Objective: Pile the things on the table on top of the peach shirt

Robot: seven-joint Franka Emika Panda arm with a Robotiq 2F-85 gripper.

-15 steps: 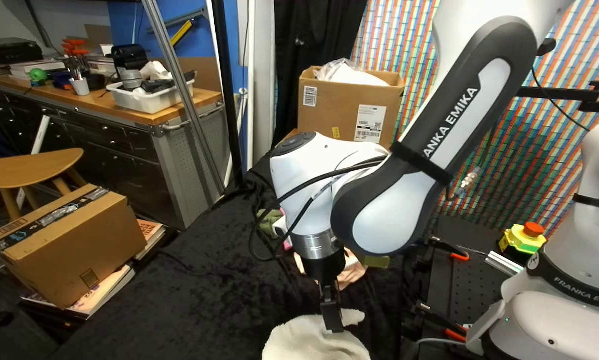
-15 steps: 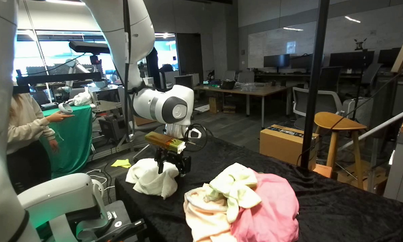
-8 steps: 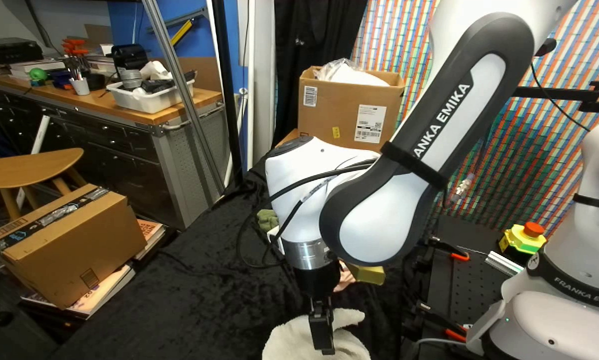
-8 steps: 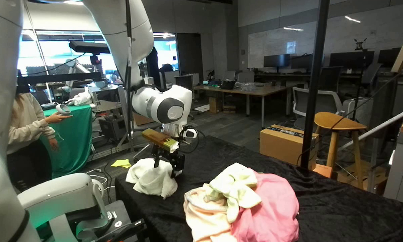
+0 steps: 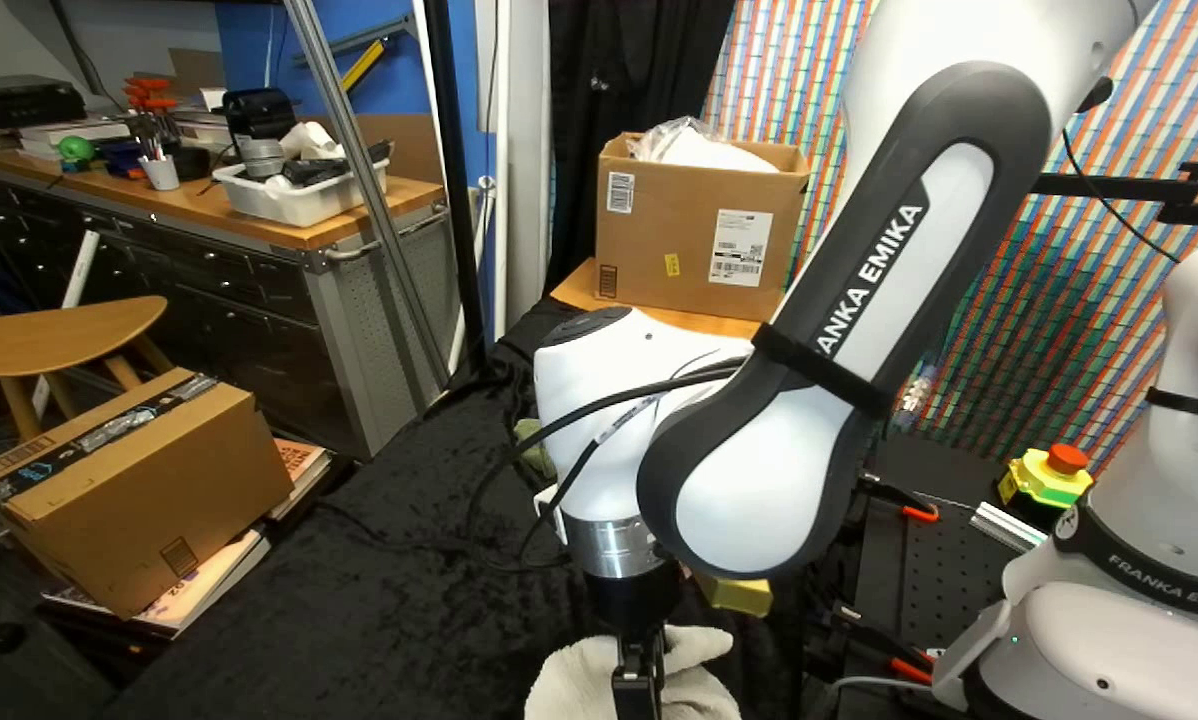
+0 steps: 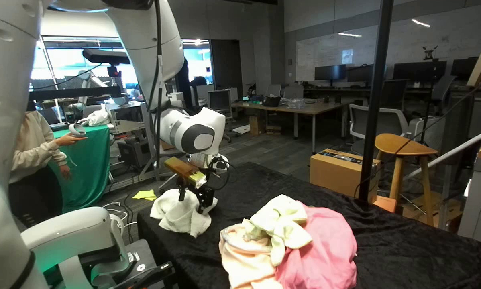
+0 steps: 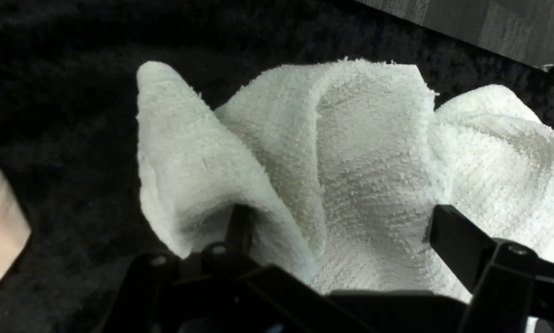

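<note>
Moved sideways since half a second ago, the gripper (image 7: 341, 222) stands at the white cloth (image 7: 369, 152), fingers (image 7: 462, 245) set wide apart with loose folds between them; one tip (image 7: 240, 226) looks to touch a fold. Apart from it on the black-draped table (image 6: 397, 245) lies the peach shirt (image 6: 244, 257), the pink cloth (image 6: 329, 249) against it and the green cloth (image 6: 280, 224) draped over both. Farther out, in an exterior view, an open carton (image 5: 694, 225) holds something white (image 5: 729, 155) and clear plastic (image 5: 664, 138). On the bench (image 5: 194, 207) a white bin (image 5: 299, 208) holds mixed items (image 5: 314, 172), and slim things (image 5: 151, 135) stand in a white cup (image 5: 162, 175). A taped box (image 5: 149, 490) sits on books (image 5: 221, 590).
</note>
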